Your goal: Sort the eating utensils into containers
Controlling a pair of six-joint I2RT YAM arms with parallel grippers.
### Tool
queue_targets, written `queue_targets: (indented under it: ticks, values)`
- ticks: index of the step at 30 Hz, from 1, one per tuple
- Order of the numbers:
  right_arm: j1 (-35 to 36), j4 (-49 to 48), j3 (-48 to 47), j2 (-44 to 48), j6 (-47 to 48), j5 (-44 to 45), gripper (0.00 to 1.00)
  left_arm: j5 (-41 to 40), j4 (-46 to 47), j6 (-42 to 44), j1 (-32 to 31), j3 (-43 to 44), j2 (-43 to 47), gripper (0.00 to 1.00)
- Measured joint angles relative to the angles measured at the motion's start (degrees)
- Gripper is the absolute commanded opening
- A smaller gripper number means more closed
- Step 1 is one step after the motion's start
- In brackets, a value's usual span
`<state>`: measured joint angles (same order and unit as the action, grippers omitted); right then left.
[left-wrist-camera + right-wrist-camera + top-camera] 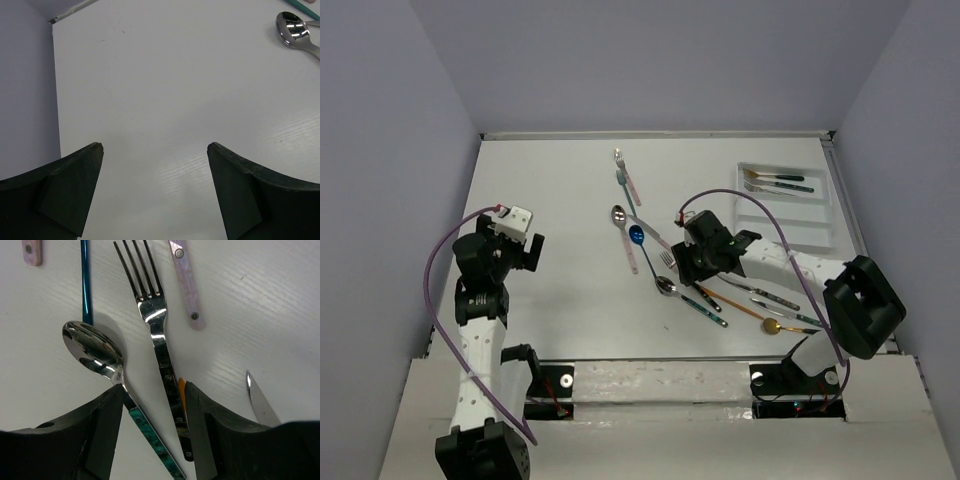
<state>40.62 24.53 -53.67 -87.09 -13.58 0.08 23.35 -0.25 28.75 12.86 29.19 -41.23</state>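
R arm reaches low from lower right toward ctr of frame, wrist pitched down. R end effector (152, 386) is released, fingers spread either side of a black-handled fork (155, 325) and teal-handled spoon (92, 347) lying on the counter (570, 200), gripping neither. L arm is folded upright at left, L end effector (155, 147) spread wide over the counter. White tray (790, 228) sits upper right w/ three utensils (775, 181) near its top edge.
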Motion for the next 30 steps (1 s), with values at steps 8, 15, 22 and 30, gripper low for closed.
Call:
queue_targets:
  ticks: [8,15,22,30]
  values:
    - [0.07,0.11,0.96,-5.2,-1.11,0.81,0.46,-1.81,-1.77,0.22,0.0,-0.7,3.13,0.99]
    - [0.22,0.48,-2.03,-8.87,-1.11,1.95,0.15,-2.69,-1.81,0.22,0.0,-0.7,3.26,0.99]
    - [0.26,0.57,-3.15,-9.75,-0.33,2.51,0.0,-2.86,-1.77,0.22,0.0,-0.72,3.93,0.99]
    - [0.28,1.27,-5.29,-10.62,3.85,1.92,0.0,-3.13,-1.75,0.22,0.0,-2.16,4.17,0.99]
